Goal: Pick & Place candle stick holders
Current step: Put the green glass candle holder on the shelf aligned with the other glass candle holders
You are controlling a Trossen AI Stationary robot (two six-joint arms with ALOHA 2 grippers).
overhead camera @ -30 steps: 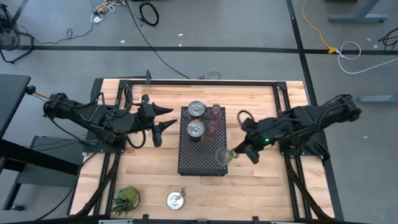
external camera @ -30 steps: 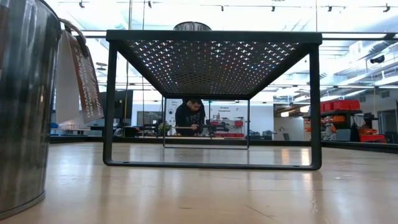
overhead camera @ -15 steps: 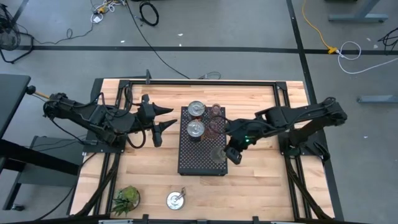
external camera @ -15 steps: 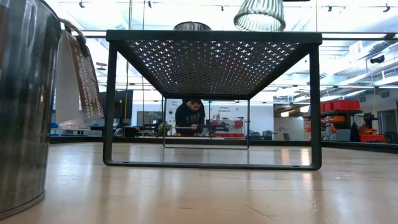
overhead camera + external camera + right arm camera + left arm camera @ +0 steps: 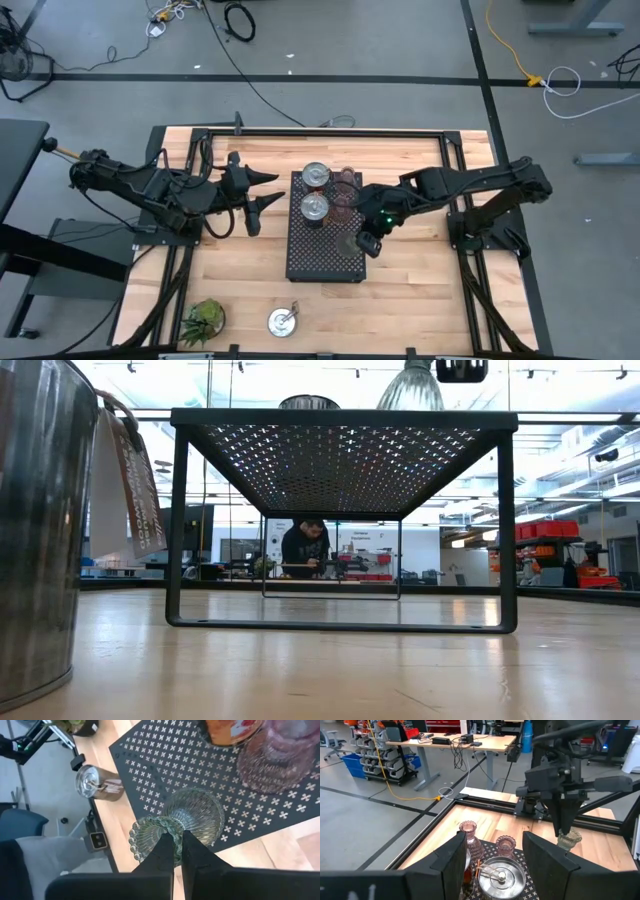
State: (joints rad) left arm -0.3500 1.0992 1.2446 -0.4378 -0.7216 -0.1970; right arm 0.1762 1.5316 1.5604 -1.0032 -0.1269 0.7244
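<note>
Placing the olive-green glass holder (image 5: pixel 176 831) onto the black perforated tray (image 5: pixel 300 255), at the tray's near right corner, beside the two pink glass holders (image 5: pixel 345 192) and the two silvery metal holders (image 5: pixel 315 191) already standing there. Gripping the beaded rim of that green holder with the right gripper (image 5: pixel 174 851), fingers (image 5: pixel 193 859) closed tightly on the glass. Seeming in the low view to be resting on the tray top or hanging just above it, with the holder upright; contact not sure. Needing next, most probably, a small lowering until the base sits flat, then opening of the fingers and lifting straight up, so as not to tip the holder.

Waiting beside the tray's left edge, the left gripper (image 5: pixel 262 190), fingers partly open and holding nothing. Lying near the front bench edge, well apart from the tray, one more silvery holder (image 5: pixel 282 321).

Compared with one second ago: having lowered the green holder a little over the tray's near right part.
</note>
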